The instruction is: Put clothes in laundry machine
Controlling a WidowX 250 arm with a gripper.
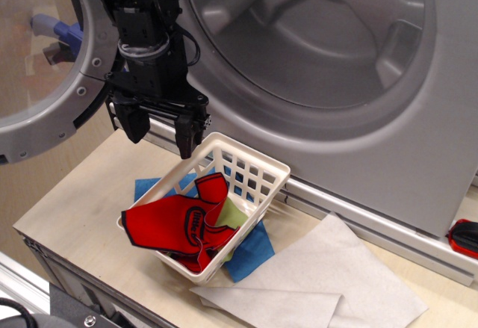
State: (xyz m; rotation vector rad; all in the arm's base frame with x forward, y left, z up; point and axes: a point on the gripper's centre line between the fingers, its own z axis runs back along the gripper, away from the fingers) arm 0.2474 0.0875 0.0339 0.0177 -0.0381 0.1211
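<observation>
The red fabric piece (173, 223) with black edging lies crumpled in a small white lattice basket (254, 172) on the counter, draped over its near rim. A lime-green cloth (233, 214) peeks out beside it in the basket. My black gripper (160, 135) hangs open and empty above the basket's far left corner, fingers pointing down, clear of the clothes. The silver-grey laundry machine (388, 141) stands behind, its drum mouth (306, 29) open with moulded paddles showing. Its round glass door (37, 59) is swung open at the left.
A blue cloth (250, 253) lies under the basket. Pale grey-white sheets (314, 283) lie on the counter at the front right. A red and black object (464, 238) sits at the right edge. The counter's front edge runs along the lower left.
</observation>
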